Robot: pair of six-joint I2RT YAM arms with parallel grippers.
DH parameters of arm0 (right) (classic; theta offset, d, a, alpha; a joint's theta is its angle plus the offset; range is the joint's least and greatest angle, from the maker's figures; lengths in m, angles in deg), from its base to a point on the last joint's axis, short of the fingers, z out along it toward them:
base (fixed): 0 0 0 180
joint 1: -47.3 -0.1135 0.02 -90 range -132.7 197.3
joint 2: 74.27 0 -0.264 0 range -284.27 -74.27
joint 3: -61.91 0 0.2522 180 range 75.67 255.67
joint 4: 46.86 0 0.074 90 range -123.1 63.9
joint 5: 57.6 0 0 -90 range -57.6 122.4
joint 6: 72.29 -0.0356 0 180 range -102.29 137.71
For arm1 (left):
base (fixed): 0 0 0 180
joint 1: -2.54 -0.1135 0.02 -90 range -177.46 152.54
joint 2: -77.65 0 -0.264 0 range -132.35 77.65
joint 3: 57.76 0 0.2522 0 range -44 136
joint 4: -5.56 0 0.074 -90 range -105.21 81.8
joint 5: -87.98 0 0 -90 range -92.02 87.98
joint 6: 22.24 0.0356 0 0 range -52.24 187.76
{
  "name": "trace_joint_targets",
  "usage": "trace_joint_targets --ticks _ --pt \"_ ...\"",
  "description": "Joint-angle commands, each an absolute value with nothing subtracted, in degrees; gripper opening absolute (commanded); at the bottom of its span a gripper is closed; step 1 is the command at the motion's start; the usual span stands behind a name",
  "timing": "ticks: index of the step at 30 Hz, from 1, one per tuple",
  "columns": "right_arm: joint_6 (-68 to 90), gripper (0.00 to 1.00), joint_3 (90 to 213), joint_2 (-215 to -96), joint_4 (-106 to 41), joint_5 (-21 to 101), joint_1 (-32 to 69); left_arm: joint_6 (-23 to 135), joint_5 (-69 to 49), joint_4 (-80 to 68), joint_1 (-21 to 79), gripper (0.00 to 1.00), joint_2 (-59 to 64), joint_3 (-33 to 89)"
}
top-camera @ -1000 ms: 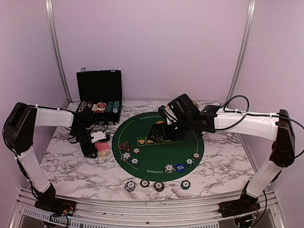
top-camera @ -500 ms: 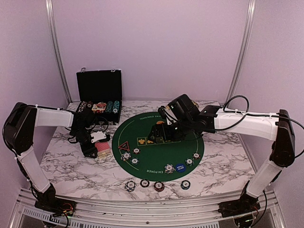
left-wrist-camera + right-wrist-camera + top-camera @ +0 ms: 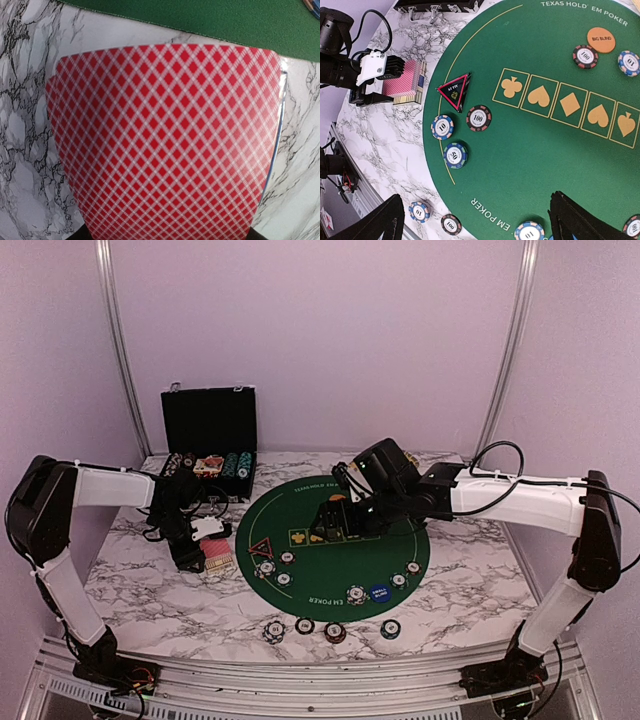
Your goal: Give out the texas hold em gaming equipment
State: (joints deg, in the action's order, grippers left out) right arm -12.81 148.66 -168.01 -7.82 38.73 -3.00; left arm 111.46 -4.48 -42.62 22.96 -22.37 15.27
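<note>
Grips the playing cards [image 3: 165, 145] with the left gripper [image 3: 196, 552], fingers clenched on the end farthest from the green mat [image 3: 330, 565], just off the mat's left edge. Shows the red diamond back facing up, long axis running toward the mat, far short end pointing at its rim. Hovers the right gripper [image 3: 330, 523] above the mat's middle, fingers spread wide, grasping nothing

FREE: I see bare counter [image 3: 480, 580] right of the green mat [image 3: 340, 565], bare felt mid-mat | BLOCKED: chips [image 3: 265, 568] and triangular marker [image 3: 262, 544] crowd its left rim; card deck [image 3: 217, 555] just beside; chip row [image 3: 334, 631] along near edge; black case [image 3: 209, 430] far-left
</note>
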Motion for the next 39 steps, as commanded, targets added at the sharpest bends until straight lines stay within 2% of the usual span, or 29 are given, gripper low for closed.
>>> trace_joint_targets --ticks 1,39 --pt "-13.84 0.99 148.28 -168.56 -9.75 39.62 -3.53 111.49 -2.72 -41.75 23.01 0.00 -21.39 13.89" --pt "-18.70 0.98 147.74 -174.61 -19.36 47.96 -3.46 111.63 -7.41 -43.43 25.06 0.00 -12.96 13.79"
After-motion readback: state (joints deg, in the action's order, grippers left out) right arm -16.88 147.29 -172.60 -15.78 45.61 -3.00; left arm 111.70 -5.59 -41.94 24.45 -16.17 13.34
